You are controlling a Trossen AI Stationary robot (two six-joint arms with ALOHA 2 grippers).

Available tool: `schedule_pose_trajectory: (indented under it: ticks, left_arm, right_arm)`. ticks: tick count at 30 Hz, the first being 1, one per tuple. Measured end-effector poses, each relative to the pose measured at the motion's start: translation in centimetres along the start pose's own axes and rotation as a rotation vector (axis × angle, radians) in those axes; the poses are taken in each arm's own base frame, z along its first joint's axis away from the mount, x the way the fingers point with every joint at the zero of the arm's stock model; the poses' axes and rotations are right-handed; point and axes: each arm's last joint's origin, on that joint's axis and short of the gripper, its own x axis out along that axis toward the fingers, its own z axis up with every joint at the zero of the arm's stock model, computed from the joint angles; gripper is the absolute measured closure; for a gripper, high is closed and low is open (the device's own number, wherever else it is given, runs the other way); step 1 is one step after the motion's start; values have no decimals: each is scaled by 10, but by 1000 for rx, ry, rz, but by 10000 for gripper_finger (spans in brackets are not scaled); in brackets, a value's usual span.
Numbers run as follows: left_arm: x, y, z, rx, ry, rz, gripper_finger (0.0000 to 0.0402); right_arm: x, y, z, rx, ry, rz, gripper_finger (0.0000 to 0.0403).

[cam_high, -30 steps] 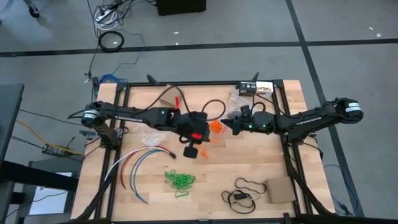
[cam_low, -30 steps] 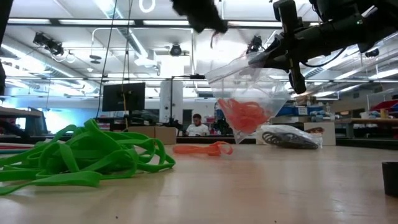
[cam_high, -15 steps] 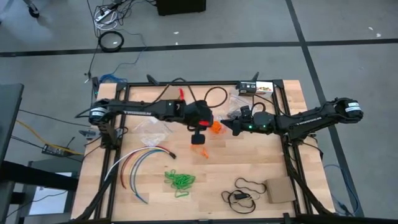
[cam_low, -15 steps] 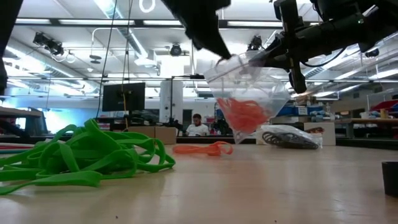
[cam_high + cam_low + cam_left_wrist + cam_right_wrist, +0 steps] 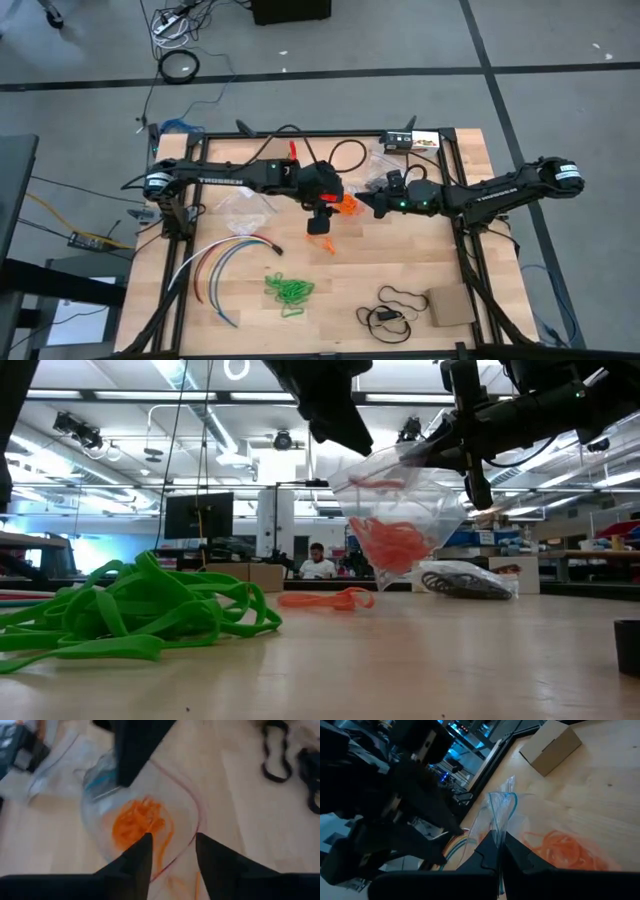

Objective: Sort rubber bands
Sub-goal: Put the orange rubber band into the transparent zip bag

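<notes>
Clear bag (image 5: 352, 200) mid-tabletop (image 5: 420, 270), bare wood below. Left fingers (image 5: 172, 852) apart above its mouth; right fingers (image 5: 496, 851) clamped on rim.

A light wooden table (image 5: 400, 255) carries a heap of bright green rubber bands (image 5: 288, 290) near its front, with curved coloured cables (image 5: 220, 262) beside it. A black cord loop (image 5: 395, 300) lies by a cardboard box (image 5: 452, 306), and a few orange bands (image 5: 325, 599) lie loose (mid-table).
</notes>
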Motion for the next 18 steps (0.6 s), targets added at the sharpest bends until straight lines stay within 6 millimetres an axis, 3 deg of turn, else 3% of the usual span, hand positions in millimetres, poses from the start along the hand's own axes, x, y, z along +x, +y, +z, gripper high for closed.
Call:
schedule_pose_trajectory:
  ticks: [4,10,18]
  left_arm:
    - [-8,2,-2,-9,90,72,223]
    - [-15,-9,-16,-29,268,64,229]
    - [12,-40,-59,-5,428,19,238]
  right_arm:
    - [0,0,0,-5,0,0,399]
    - [0,0,0,-17,-1,0,399]
    - [0,0,0,-28,-1,-2,399]
